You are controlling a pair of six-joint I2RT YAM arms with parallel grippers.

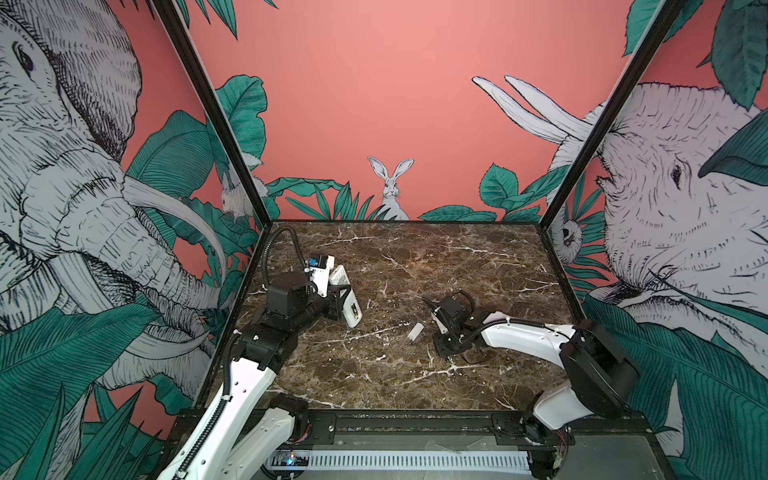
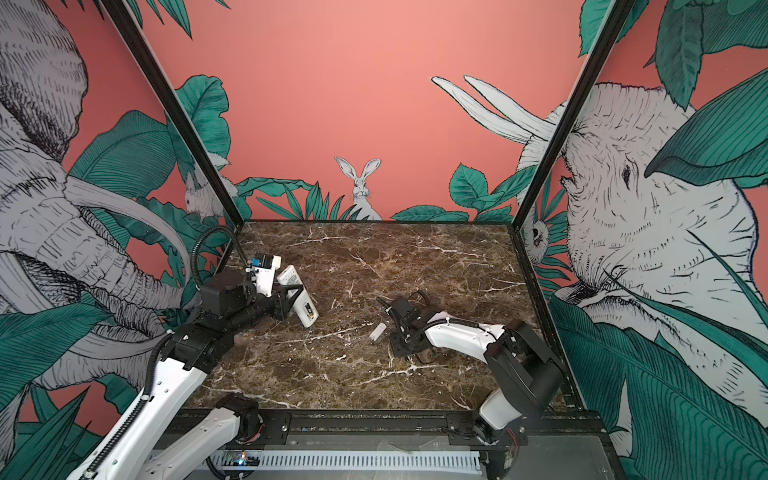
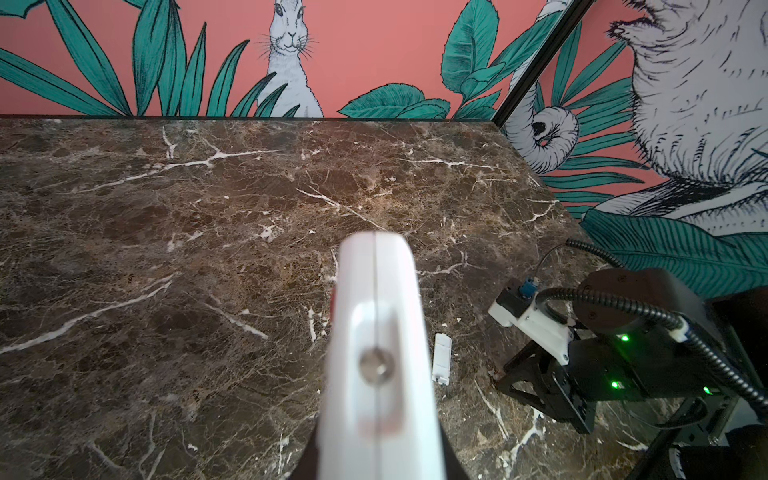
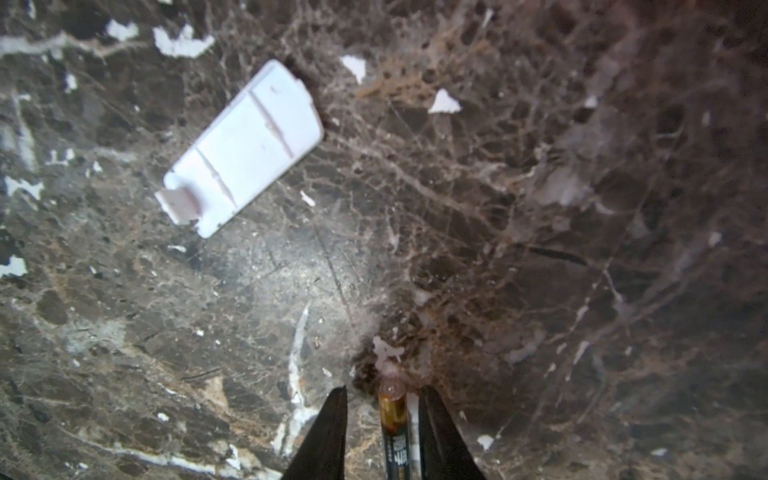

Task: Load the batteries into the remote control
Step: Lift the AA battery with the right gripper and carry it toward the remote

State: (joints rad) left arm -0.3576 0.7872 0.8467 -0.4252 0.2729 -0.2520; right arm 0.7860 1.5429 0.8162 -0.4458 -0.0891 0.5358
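Observation:
My left gripper [image 1: 337,296] [image 2: 291,296] is shut on the white remote control [image 1: 353,312] [image 2: 306,313] and holds it tilted above the table's left side. The remote's open compartment faces up in both top views. In the left wrist view the remote [image 3: 376,324] fills the space between the fingers, end-on. My right gripper [image 1: 441,351] [image 2: 395,348] points down at the table, right of centre. In the right wrist view a slim dark battery [image 4: 395,419] with a gold end lies between its fingers [image 4: 384,390]. A gap shows on each side of the battery.
A short white plastic piece [image 1: 415,331] [image 2: 377,332] [image 3: 441,358] [image 4: 245,145] lies on the brown marble table [image 1: 395,266], just left of my right gripper. Printed walls close in the table on three sides.

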